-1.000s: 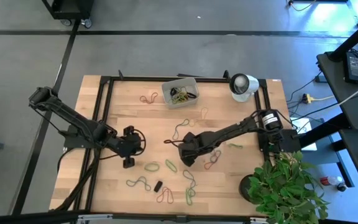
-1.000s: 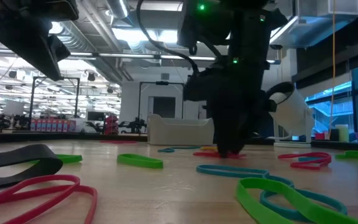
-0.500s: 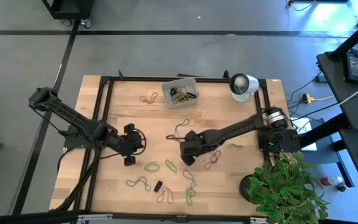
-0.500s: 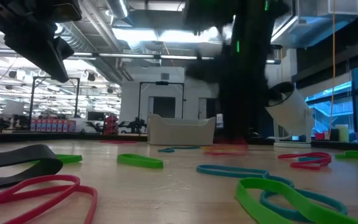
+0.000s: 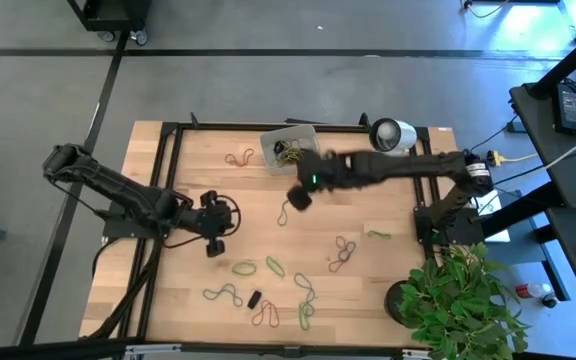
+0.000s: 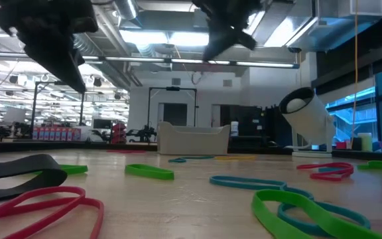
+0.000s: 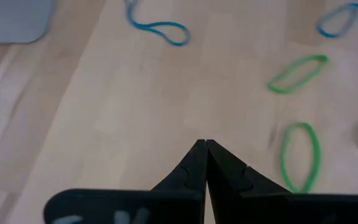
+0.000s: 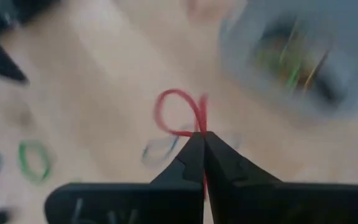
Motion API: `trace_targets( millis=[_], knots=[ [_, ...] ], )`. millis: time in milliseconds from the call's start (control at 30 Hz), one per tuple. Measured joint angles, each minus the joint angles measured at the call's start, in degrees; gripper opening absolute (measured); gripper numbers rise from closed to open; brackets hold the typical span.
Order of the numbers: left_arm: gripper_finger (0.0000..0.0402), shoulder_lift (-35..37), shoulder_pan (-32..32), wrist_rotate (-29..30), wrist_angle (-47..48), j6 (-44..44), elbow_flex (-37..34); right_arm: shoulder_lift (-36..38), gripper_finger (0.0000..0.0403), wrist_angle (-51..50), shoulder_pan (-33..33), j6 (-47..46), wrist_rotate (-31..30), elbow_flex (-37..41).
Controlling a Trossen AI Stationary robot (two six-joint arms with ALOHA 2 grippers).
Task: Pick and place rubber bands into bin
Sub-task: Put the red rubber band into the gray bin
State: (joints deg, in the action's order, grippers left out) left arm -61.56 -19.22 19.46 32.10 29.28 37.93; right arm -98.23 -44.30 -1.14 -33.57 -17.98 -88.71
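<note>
- Rubber bands [image 5: 273,266] lie scattered over the lower middle of the wooden table [image 5: 188,290] in my high view: green ones at centre-bottom, a red one [image 5: 265,317] near the lower edge, a teal one [image 5: 223,294] to its left, and a tangle [image 5: 342,252] right of centre.
- One red rubber band [image 8: 180,113] hangs pinched in my right gripper [image 5: 299,197], whose fingers [image 8: 213,163] are pressed together on it; the loop dangles clear of the wood in the right wrist view.
- That gripper sits upper centre of the high view, just below and beside the bin [image 5: 290,146], not over it.
- The bin stands near the table's top edge, upper centre, already holding several bands in a heap [image 5: 290,152]; in the right wrist view it shows blurred at upper right [image 8: 303,56].
- A white round object [image 5: 392,136] sits just right of the bin, close to the table's upper right corner, so room on that side is tight.
- My left gripper [image 5: 216,215] waits over the left-centre of the table, fingers [image 7: 194,171] pressed together and holding nothing; two green bands [image 7: 300,155] lie near it on bare wood.
- Between the two grippers the wood is open, with only a dark loop [image 5: 286,213] below the right gripper.
- A reddish band [image 5: 238,158] lies left of the bin, near the black frame rail [image 5: 173,150].
- A potted plant [image 5: 458,295] crowds the lower right corner, beside the right arm's base.
- From the low view, bands in red [image 6: 42,202], green [image 6: 150,172] and teal [image 6: 247,181] fill the foreground; the bin [image 6: 192,140] sits far back at centre.
</note>
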Motion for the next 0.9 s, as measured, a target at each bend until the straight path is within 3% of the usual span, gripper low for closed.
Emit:
trace_targets(
  millis=[167,367,500,667,900],
  knots=[
    [0.0002,0.00,4.66,-0.01,-0.58,1.05,0.00,-3.89,0.0001,2.24,-8.89,14.81,1.99,-6.54],
    [0.0002,0.00,8.45,0.00,-0.67,4.43,0.02,-12.66,0.0000,2.80,-17.86,22.82,9.46,-12.50],
    [0.0002,0.00,9.90,0.02,-0.95,6.35,0.02,-20.56,0.0000,1.45,-20.97,25.80,13.38,-16.52],
    [0.0002,0.00,10.51,0.06,-1.03,9.03,0.02,-29.61,0.0001,-2.19,-22.40,28.18,13.59,-21.23],
    [0.0002,0.00,9.96,0.06,-1.05,11.56,0.02,-33.67,0.0038,-1.86,-23.14,26.04,12.25,-22.22]
  ],
)
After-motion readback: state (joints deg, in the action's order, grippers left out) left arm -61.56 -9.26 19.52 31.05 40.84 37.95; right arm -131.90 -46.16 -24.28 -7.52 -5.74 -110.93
